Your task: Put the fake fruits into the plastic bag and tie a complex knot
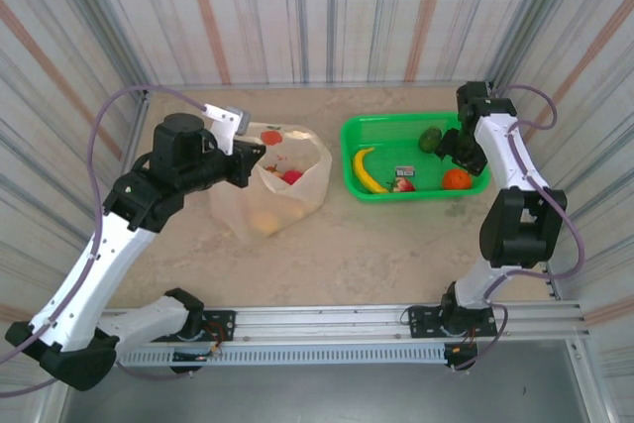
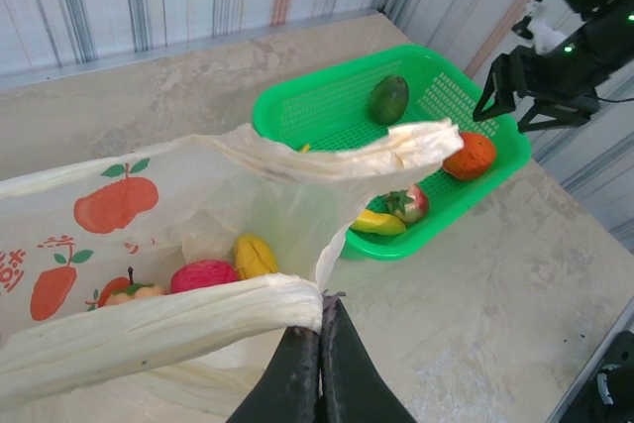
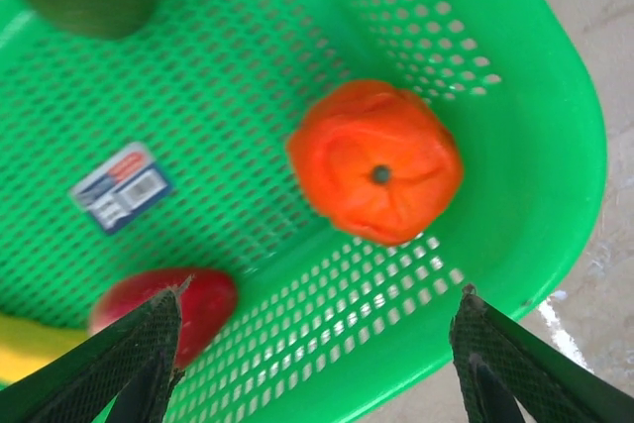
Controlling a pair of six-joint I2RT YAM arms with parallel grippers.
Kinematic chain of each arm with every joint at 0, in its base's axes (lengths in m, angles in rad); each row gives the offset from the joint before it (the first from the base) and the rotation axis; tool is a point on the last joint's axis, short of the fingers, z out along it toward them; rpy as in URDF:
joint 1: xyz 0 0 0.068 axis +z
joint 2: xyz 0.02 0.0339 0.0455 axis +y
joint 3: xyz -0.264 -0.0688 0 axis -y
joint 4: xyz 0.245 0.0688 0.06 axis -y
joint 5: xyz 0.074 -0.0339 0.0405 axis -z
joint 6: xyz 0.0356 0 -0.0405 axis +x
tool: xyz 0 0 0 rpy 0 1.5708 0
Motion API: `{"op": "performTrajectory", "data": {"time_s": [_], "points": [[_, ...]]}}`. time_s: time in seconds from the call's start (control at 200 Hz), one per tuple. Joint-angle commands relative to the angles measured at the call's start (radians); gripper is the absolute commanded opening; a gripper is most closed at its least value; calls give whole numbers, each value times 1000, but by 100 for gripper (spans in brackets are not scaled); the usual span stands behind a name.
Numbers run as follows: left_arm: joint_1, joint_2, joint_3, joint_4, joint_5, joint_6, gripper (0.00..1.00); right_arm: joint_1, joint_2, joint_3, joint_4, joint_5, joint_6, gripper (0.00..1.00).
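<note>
The pale plastic bag (image 1: 312,177) stands open at centre left, printed with orange fruit marks. My left gripper (image 2: 319,309) is shut on one bag handle (image 2: 149,329) and holds the mouth open. Inside the bag lie a red fruit (image 2: 203,274), a yellow mango (image 2: 255,255) and a small apple (image 2: 129,292). My right gripper (image 3: 322,292) hangs open over the green basket's near right corner, just short of the orange (image 3: 376,160), with nothing between its fingers. The basket also holds an avocado (image 2: 388,98), a banana (image 1: 368,170) and a red strawberry (image 3: 183,304).
The green mesh basket (image 1: 396,126) sits at the back right, with a small printed label (image 3: 121,185) on its floor. Striped walls close in the table on three sides. Bare tabletop (image 1: 376,245) lies between the bag, the basket and the arm bases.
</note>
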Motion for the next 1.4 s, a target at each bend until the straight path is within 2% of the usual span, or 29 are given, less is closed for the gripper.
{"op": "performTrajectory", "data": {"time_s": [0.0,0.075,0.11,0.311,0.416,0.636,0.807,1.037,1.393], "points": [[-22,-37,-15,45,-21,25,4,-33,60,40,-38,-9,16,75],[-37,-41,-7,37,-39,38,4,-53,93,42,-9,-24,-16,76],[-46,-41,-1,32,-49,45,5,-54,110,42,5,-17,-36,83],[-73,-45,8,20,-80,63,5,-75,210,64,4,2,-81,86],[-75,-53,3,22,-85,62,5,-87,246,54,41,-70,-107,86],[-76,-55,-10,31,-90,63,5,-90,318,75,72,-70,-123,85],[-77,-50,-3,25,-89,63,5,-88,331,70,128,-158,-147,83],[-78,-47,0,20,-98,65,6,-83,228,58,130,-185,-135,71],[-77,-31,17,5,-103,63,6,-65,-56,31,135,-282,-96,71]]}}
